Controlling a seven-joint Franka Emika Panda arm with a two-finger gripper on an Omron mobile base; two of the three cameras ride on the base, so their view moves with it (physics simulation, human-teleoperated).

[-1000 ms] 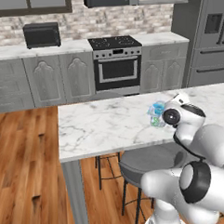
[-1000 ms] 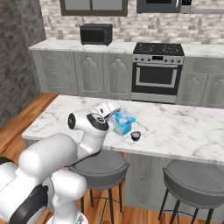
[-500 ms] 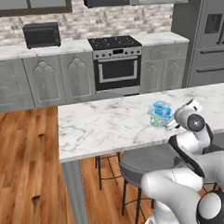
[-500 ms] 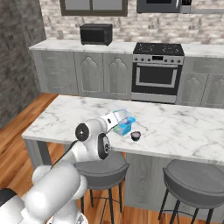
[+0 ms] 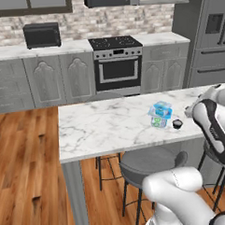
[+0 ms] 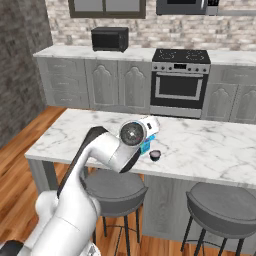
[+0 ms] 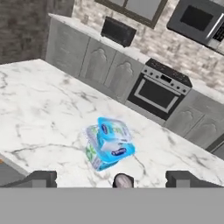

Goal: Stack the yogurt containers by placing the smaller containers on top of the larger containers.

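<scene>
The gripper [image 7: 111, 178] stood spread wide and empty, its two tips apart at the bottom of the hand view, with a small dark round object [image 7: 123, 180] just ahead between them. A little beyond, the smaller container [image 7: 113, 139] sat on the larger container [image 7: 94, 153], apparently so stacked as the task asked. Past them, the marble island counter [image 7: 39, 105] ran toward the far oven [image 7: 153, 94].

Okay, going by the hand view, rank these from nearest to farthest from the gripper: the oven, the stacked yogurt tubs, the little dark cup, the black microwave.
1. The little dark cup, on the counter, between the tips of the open gripper.
2. The stacked yogurt tubs, just beyond, mid-counter.
3. The oven, across the aisle, right of centre.
4. The black microwave, on the back counter, upper left.
</scene>
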